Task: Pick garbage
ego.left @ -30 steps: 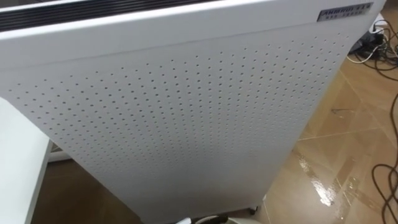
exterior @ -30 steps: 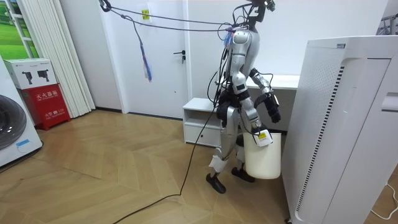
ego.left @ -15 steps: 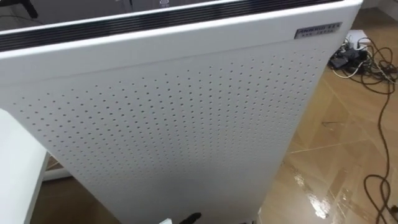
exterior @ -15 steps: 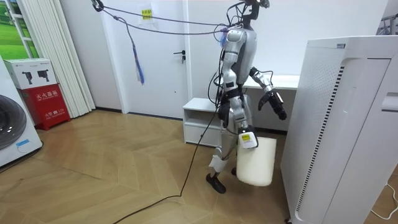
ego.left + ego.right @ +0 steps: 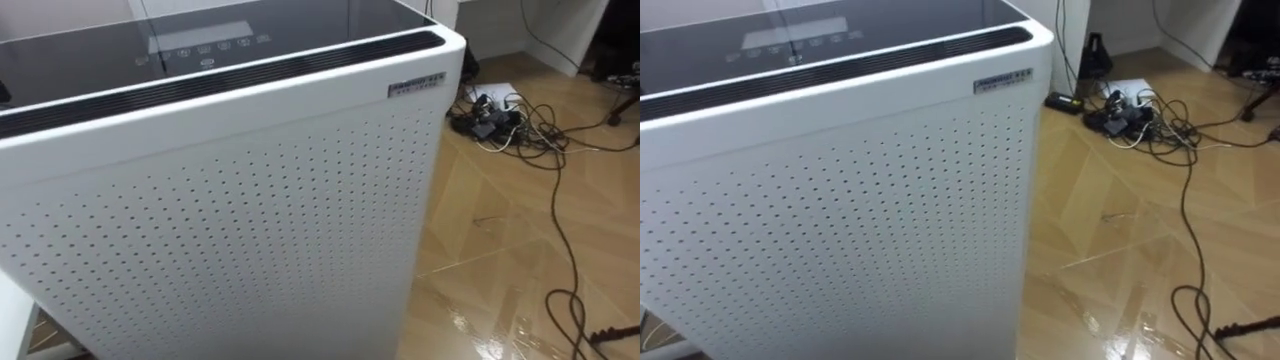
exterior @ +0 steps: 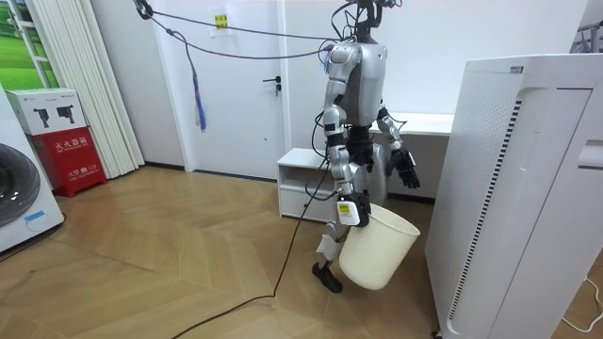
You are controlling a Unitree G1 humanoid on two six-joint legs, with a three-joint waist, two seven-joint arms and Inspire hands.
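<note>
Labels show, but little print is legible.
A small grey nameplate point(image 5: 417, 86) sits near the top corner of the white perforated cabinet point(image 5: 250, 230), with faint panel markings point(image 5: 205, 42) on its dark top. In the room view, a red box point(image 6: 71, 151) carries a white label and a yellow tag point(image 6: 220, 20) hangs high on the door.

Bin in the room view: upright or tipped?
Tipped. The bin hangs by its rim from the right robot hand, its mouth leaning toward the room view's right.

White perforated cabinet point(image 5: 230, 230) blocking ahead, floor point(image 5: 500, 250) open right
</note>
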